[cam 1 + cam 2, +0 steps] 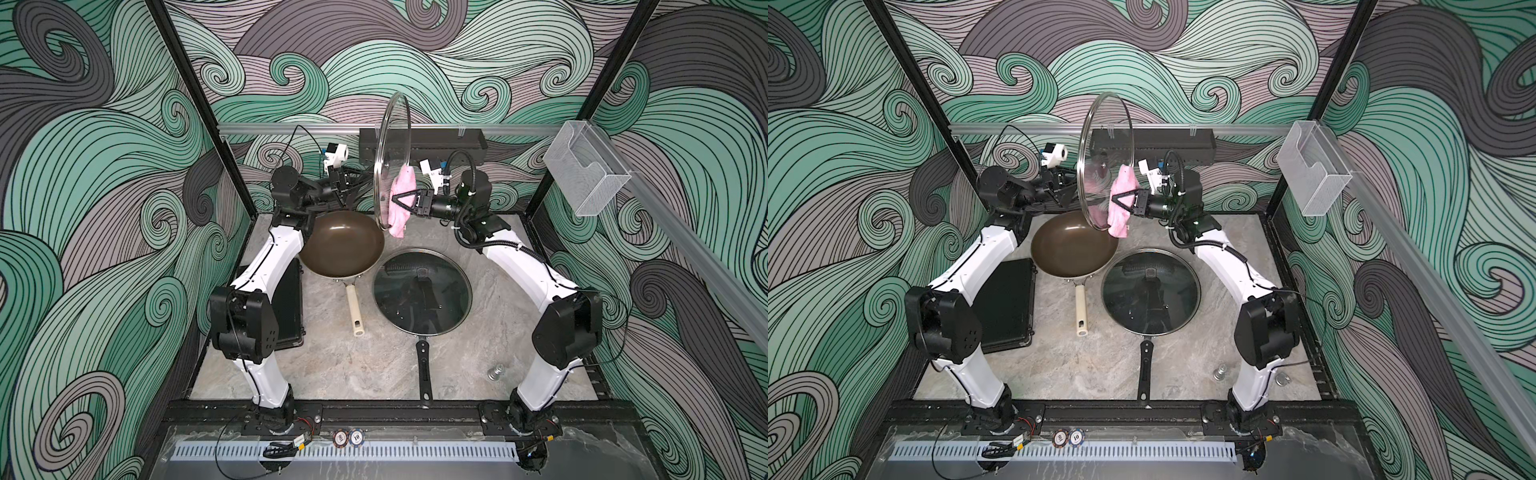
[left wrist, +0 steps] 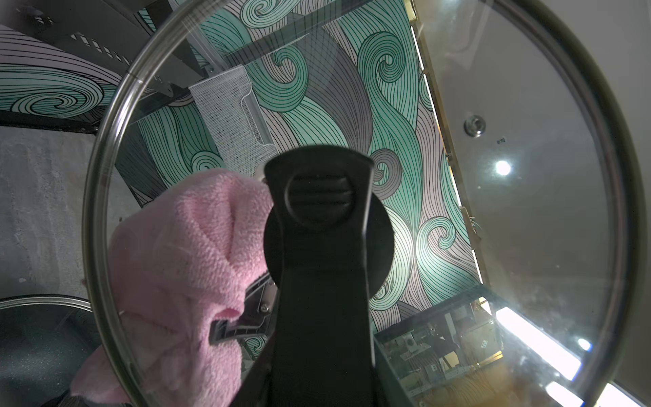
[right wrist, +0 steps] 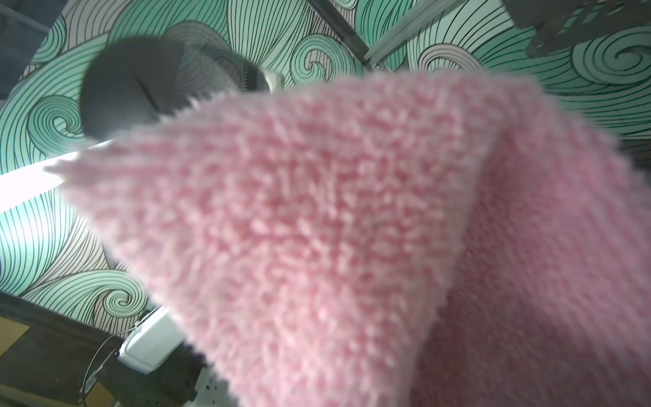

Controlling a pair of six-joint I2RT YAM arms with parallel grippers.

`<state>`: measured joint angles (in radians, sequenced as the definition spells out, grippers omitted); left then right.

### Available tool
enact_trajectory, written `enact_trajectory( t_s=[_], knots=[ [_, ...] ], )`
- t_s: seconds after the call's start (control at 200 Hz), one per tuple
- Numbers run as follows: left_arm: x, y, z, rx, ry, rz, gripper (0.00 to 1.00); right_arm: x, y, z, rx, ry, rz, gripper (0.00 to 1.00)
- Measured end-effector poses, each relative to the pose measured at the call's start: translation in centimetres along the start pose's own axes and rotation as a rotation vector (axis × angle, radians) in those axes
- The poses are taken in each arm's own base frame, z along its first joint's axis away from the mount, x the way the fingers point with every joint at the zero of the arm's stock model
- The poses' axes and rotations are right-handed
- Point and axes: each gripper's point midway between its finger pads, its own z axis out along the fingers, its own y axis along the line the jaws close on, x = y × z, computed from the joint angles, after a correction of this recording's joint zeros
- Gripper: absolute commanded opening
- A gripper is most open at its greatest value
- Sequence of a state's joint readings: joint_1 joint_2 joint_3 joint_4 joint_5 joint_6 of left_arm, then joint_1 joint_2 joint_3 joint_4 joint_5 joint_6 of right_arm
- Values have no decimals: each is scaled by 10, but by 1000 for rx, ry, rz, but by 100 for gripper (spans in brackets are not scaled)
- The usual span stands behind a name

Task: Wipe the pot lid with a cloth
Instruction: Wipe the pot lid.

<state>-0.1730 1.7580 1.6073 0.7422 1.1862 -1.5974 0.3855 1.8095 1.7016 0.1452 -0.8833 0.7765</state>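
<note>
Standing at the front of the cell, I saw walls (image 1: 104, 166) on every side papered in green and grey swirling waves, with black corner posts and an aluminium rail across the back. A clear plastic box (image 1: 586, 170) hung on the right-hand wall, and a long black housing (image 1: 440, 143) sat under the back rail.

The counter (image 1: 332, 370) was a grey, marbled slab. On it lay a brown pan (image 1: 340, 243) with a cream handle pointing towards me. Just beside it was a dark pan (image 1: 424, 361), covered by a second glass lid (image 1: 422, 291), its black handle reaching the front edge. A black case (image 1: 1007, 307) lay flat by the left arm, and a small metal piece (image 1: 496, 372) stood near the right arm's base. Two poker chips (image 1: 348, 437) rested on the front frame.

Above the back of the counter, the left gripper (image 1: 358, 179) had its fingers closed on the handle of the pot lid (image 1: 392, 137). It held the glass disc on edge in the air, over the far rim of the brown pan. The right gripper (image 1: 401, 200) had its fingers pinched on the cloth (image 1: 397, 222), a fluffy pink rag. It hung from them against the lid's face on the side away from the handle. Through the glass in the left wrist view, it looked pressed to the lid.
</note>
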Motion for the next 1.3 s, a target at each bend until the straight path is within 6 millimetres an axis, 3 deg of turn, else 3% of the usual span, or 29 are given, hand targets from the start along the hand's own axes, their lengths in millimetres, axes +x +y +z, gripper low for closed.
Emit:
enact_trajectory(
  t_s=[0.13,0.28,0.4,0.61,0.835,1.011,1.131,1.301],
  knots=[
    [12,10,1,-9,10,-23,0,-25,-27,4,48,2,7,0],
    [27,26,1,-52,15,-57,0,-37,-53,3,118,9,14,0],
    [39,32,1,-92,22,-56,0,-49,-51,2,123,-1,-1,0],
    [54,45,-3,-159,50,-26,0,-69,-28,-2,100,-36,-54,0],
    [54,66,-12,-236,60,-38,0,-61,-27,-4,108,-23,-39,0],
    [38,92,-31,-395,8,-52,0,-39,-33,-27,193,-19,12,0],
    [22,102,-43,-568,-45,10,0,-35,-39,-56,323,-49,28,0],
    [16,128,-79,-861,-110,68,0,-29,-32,-94,479,-95,56,0]
  ],
)
